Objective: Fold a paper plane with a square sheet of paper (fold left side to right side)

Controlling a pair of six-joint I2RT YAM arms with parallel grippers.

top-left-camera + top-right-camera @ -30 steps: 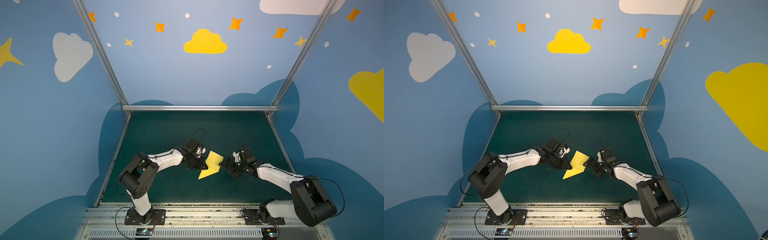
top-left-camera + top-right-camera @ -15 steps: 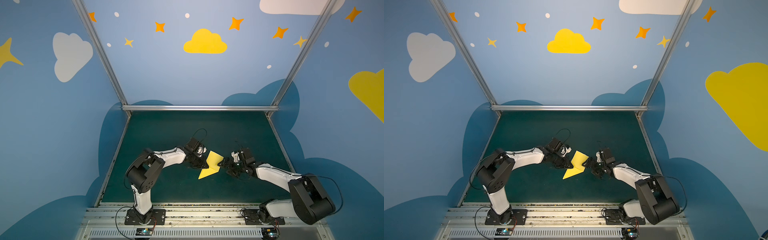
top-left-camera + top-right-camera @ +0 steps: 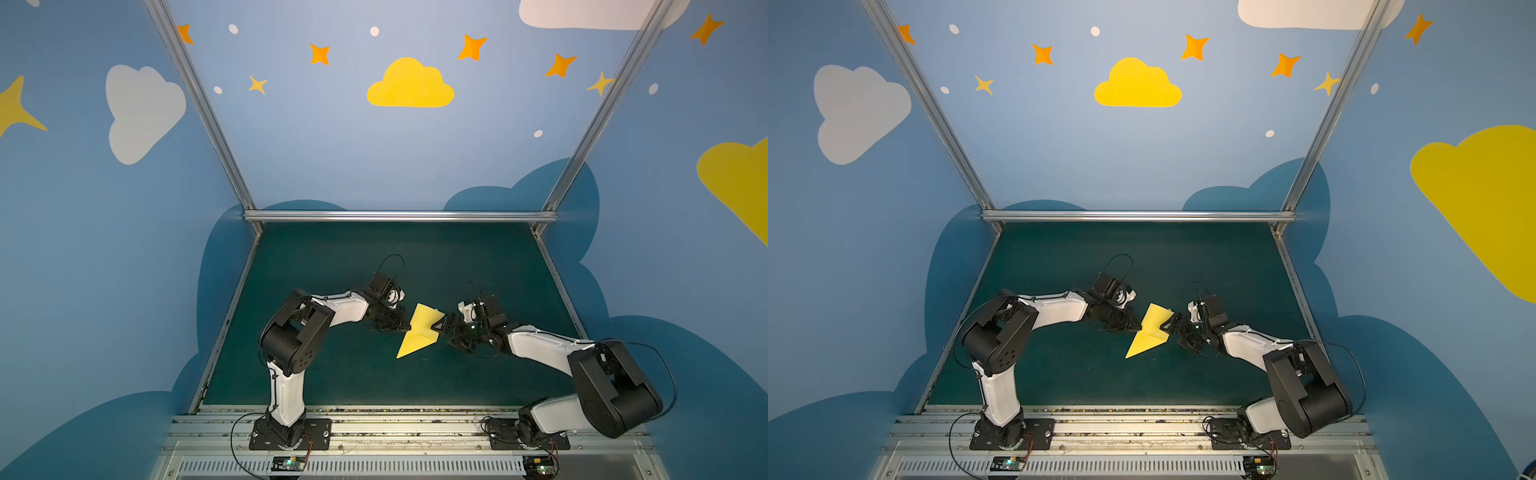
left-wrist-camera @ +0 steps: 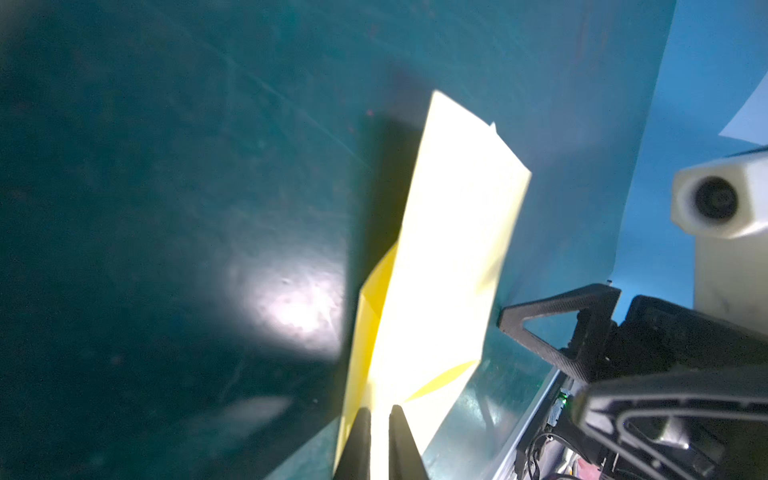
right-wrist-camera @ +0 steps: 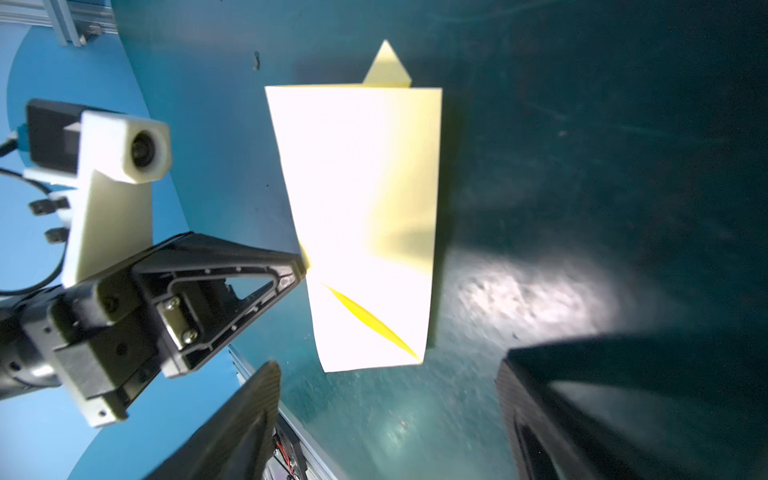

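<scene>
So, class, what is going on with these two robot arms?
Two arms are folding yellow paper into a plane on the green table. The left arm has its jaws shut on the paper's left edge. The right arm has its jaws wide open at the right edge, gripping nothing. The paper is already creased and partly folded, one tip pointed.

Pale yellow paper plane (image 3: 422,322), half-folded, pointed tip, one flap raised

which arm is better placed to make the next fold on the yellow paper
Right, probably. The left gripper is shut on one edge of the paper, anchoring it; the right gripper is open beside the opposite edge, free to fold.
</scene>
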